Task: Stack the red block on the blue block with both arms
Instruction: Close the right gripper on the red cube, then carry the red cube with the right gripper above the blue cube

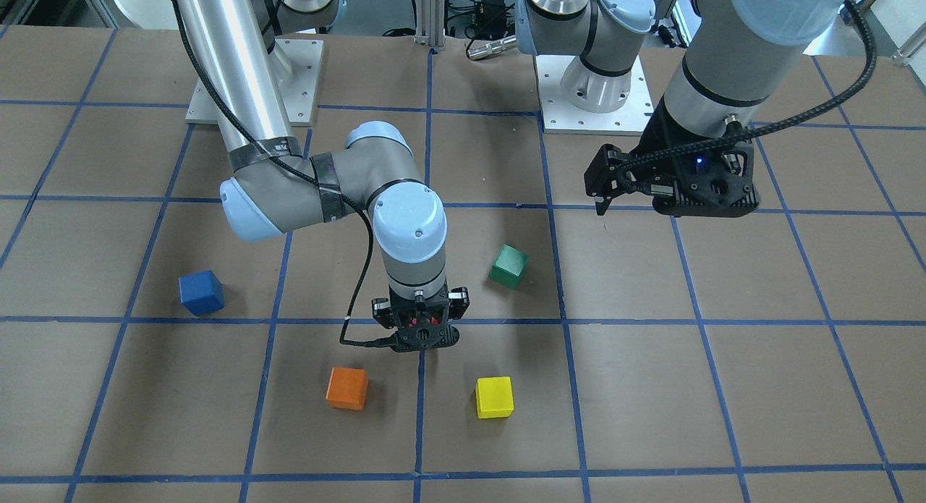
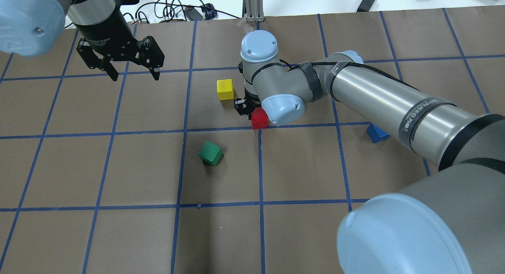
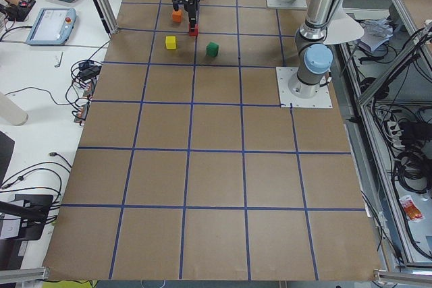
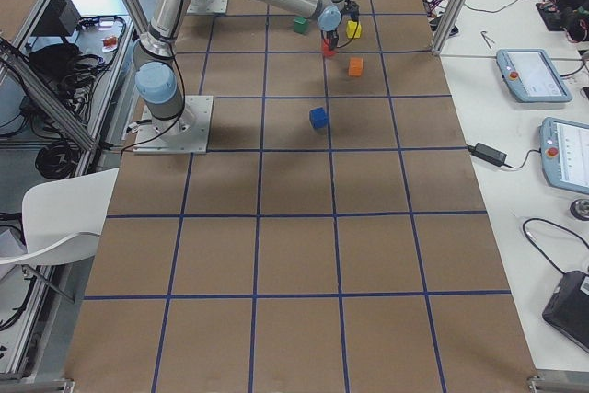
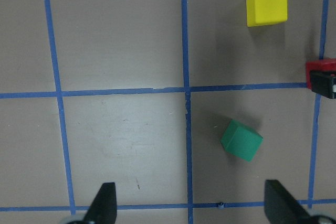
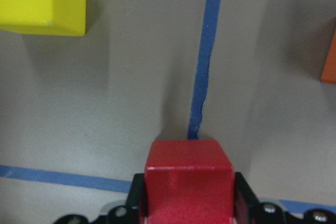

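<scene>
My right gripper (image 1: 420, 335) points straight down at mid-table and is shut on the red block (image 2: 259, 119). The right wrist view shows the red block (image 6: 189, 179) held between the two black pads, at or just above the table. The blue block (image 1: 201, 292) sits alone on the table towards the robot's right, apart from the gripper; in the overhead view the blue block (image 2: 376, 133) is partly hidden by the right arm. My left gripper (image 2: 134, 72) hangs above the table on the robot's left, open and empty.
A green block (image 1: 508, 265) lies tilted between the two grippers. A yellow block (image 1: 494, 396) and an orange block (image 1: 346, 387) sit on either side of the right gripper, on its far side from the robot. The arm base plates stand at the robot's edge.
</scene>
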You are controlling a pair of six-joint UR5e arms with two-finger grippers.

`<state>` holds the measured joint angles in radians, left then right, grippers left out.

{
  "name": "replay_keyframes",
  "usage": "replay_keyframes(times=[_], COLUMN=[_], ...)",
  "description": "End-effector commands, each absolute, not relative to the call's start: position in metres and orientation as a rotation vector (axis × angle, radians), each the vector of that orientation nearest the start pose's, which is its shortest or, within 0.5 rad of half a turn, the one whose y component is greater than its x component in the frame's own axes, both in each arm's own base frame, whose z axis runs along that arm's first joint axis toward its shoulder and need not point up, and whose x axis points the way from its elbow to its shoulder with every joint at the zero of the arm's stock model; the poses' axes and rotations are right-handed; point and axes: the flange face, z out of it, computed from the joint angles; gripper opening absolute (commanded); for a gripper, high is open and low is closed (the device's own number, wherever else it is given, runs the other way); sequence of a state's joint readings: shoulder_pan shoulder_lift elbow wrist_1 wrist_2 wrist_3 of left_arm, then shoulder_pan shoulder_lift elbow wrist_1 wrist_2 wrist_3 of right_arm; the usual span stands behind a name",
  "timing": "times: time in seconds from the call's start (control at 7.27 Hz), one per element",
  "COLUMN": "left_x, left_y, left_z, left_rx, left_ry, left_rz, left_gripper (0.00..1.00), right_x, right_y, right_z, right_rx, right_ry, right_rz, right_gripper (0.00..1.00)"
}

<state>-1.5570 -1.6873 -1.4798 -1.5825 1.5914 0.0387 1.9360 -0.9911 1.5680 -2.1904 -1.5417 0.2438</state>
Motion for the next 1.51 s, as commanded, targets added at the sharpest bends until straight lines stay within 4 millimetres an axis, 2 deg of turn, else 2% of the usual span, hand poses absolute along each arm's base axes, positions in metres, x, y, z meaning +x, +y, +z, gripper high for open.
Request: replay_keyframes(times=[0.0, 0.14, 0.28, 0.55, 0.69, 0.83, 0.96, 1.38], left_x=[-0.124, -0.124, -0.124, -0.124, -0.124, -0.125, -0.125, -0.125], left_y=[-0.538, -0.538, -0.538, -0.538, -0.538, -0.539, -0.538, -0.539], left_z=[0.466, 0.466, 0.466, 0.466, 0.466, 0.468, 0.467, 0.466], left_rx=[0.044, 0.044, 0.032, 0.025, 0.025, 0.027, 0.027, 0.027], left_ry=[3.120, 3.120, 3.122, 3.122, 3.122, 3.122, 3.122, 3.120], left_rz=[0.070, 0.068, 0.068, 0.068, 0.068, 0.063, 0.065, 0.068], left_gripper=[1.00, 1.00, 1.00, 1.00, 1.00, 1.00, 1.00, 1.00], right_x=[0.362, 0.349, 0.335, 0.265, 0.215, 0.167, 0.129, 0.031], right_y=[-0.572, -0.572, -0.564, -0.554, -0.550, -0.550, -0.551, -0.550], right_z=[0.235, 0.266, 0.303, 0.353, 0.377, 0.390, 0.386, 0.341], right_rx=[-0.177, -0.147, -0.120, -0.033, -0.065, -0.108, -0.184, -0.340], right_ry=[3.089, 3.087, 3.092, 3.121, 3.124, 3.117, 3.110, 3.064], right_rz=[-0.084, -0.098, -0.051, 0.091, 0.156, 0.189, 0.197, 0.185], right_gripper=[0.00, 0.00, 0.00, 0.00, 0.00, 0.00, 0.00, 0.00])
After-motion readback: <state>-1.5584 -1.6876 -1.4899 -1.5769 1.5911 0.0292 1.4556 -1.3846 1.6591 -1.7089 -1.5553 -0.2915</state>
